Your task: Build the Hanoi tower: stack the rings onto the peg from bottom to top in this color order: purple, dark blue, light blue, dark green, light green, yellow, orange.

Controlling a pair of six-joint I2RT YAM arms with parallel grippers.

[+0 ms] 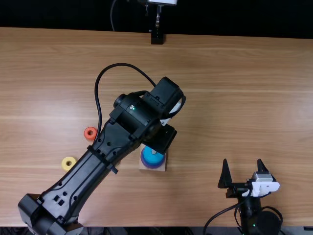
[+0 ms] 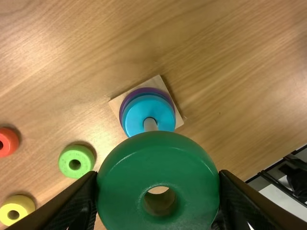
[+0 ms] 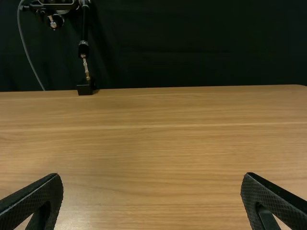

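"Beside the wooden base (image 1: 144, 168) in the top view, how does my left gripper (image 1: 161, 138) sit?"

"Your left gripper is just beyond the base and partly over it. On the near side of that hand, you can see the light blue ring (image 1: 152, 157) on the peg (image 1: 154, 152), with the purple ring (image 1: 154, 167) lower down. To its left, past your forearm, lies the orange ring (image 1: 90, 129); farther left and nearer you is the yellow ring (image 1: 64, 165). Your right gripper (image 1: 242, 164) is well apart, to the right and nearer you."

"And the left wrist view?"

"Your fingers are closed on the dark green ring (image 2: 158, 158), one on each side. Past that ring you see the stack, where a dark blue ring (image 2: 144, 93) shows as a thin edge between purple and light blue. Off to one side of your hand are the loose rings: the light green ring (image 2: 65, 160) is nearest, yellow and orange farther out."

"What about the right wrist view?"

"You have those two fingers spread wide, the bare wooden table (image 3: 153, 158) showing between them. Well beyond the hand, a black stand (image 3: 85, 88) is at the table's far edge."
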